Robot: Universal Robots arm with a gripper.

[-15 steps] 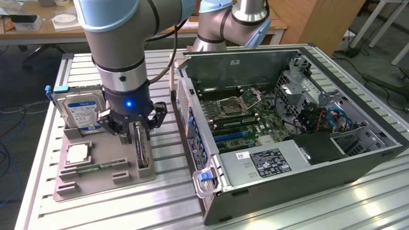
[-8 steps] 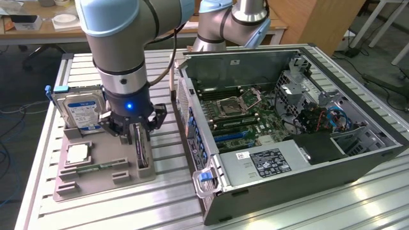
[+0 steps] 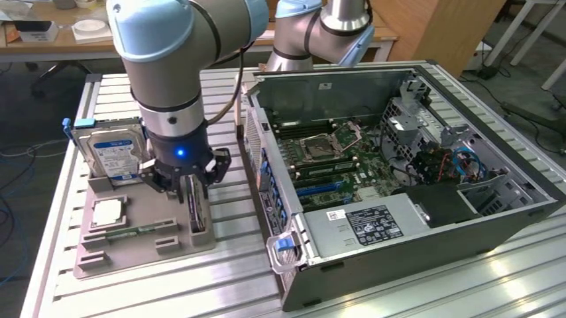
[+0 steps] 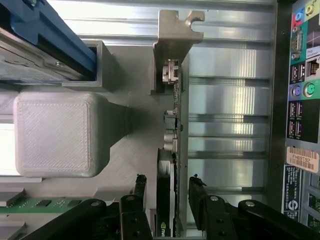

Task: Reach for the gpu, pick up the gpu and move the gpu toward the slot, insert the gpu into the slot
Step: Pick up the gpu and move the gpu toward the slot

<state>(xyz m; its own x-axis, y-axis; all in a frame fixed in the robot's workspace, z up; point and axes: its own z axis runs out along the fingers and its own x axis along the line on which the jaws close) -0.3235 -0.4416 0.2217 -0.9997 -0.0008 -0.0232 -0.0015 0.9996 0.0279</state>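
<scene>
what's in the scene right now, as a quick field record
gripper: open, jaws either side of the gpu, not closed on it
gpu: standing on edge in the grey holder, not lifted
hard drive: upright in the same holder, exterior view's left of the gpu
computer case: open, motherboard exposed, exterior view's right of the holder
task state: gpu not yet picked up

Illumination is diffuse and comes from overhead. In the exterior view, the ribbed metal table (image 3: 513,265) shows bright glare patches, and the computer case (image 3: 398,258) interior sits in shade. In the wrist view, the table slats wash out white, and the gray block (image 4: 60,132) casts a soft shadow.
</scene>
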